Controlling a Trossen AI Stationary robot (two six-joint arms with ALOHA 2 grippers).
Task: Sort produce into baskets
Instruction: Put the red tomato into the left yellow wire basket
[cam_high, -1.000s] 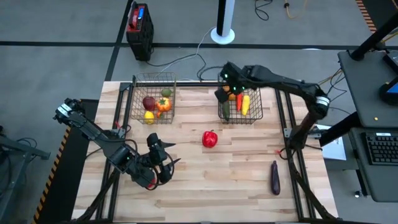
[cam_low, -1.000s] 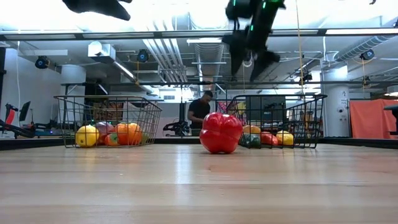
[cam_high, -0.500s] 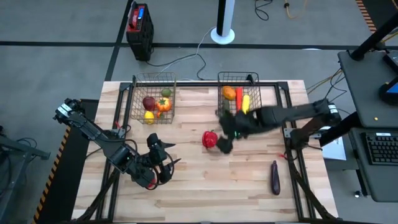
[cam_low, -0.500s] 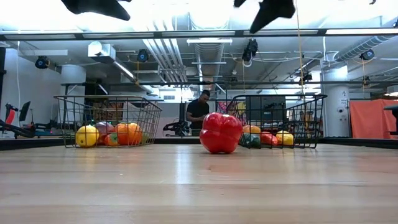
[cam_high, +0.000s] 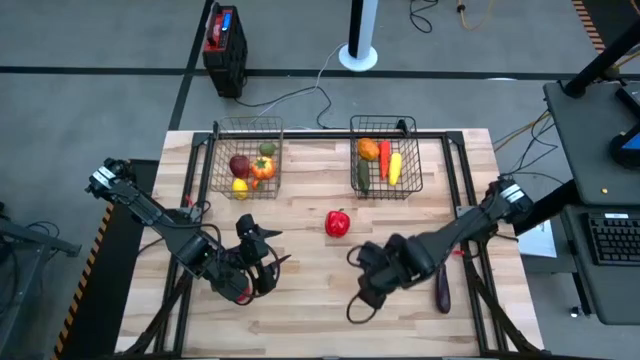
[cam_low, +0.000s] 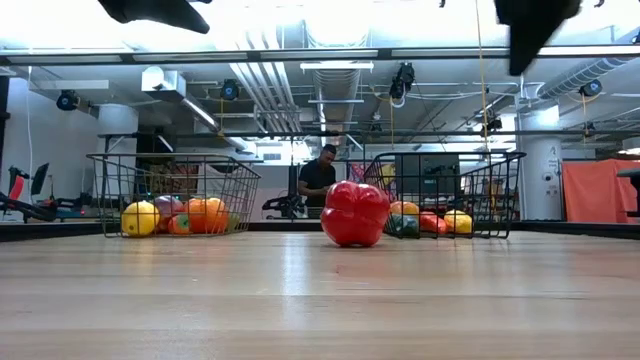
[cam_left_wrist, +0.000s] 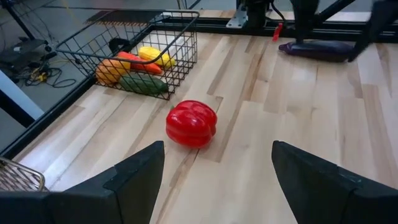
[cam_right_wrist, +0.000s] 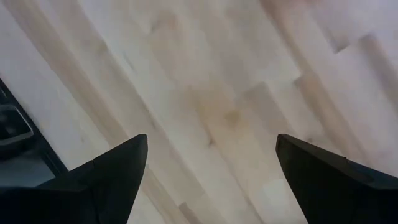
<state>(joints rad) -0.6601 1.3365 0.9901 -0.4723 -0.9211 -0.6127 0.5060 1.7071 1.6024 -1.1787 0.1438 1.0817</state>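
**Right arm swings from the far basket to the near table**

A second ago the right gripper hung over the right-hand basket at the far side of the table; half a second ago it was beside the red bell pepper. Now it hangs well above bare wood near the front edge, well apart from the pepper and a little way from the purple eggplant. Its fingers are spread wide with nothing between them; only planks show past them in the right wrist view.

The left gripper has not moved: it waits at the front left of the table, fingers apart and empty, facing the pepper.

The produce lies as before. The pepper stands alone mid-table, between the two baskets and nearer the front than either. The eggplant lies by the right edge. The left-hand basket holds a dark red fruit, a yellow one and an orange one with a green piece. The right-hand basket holds an orange piece, a red one, a yellow one and a dark green cucumber.

In the low view a person sits in the room beyond the table.
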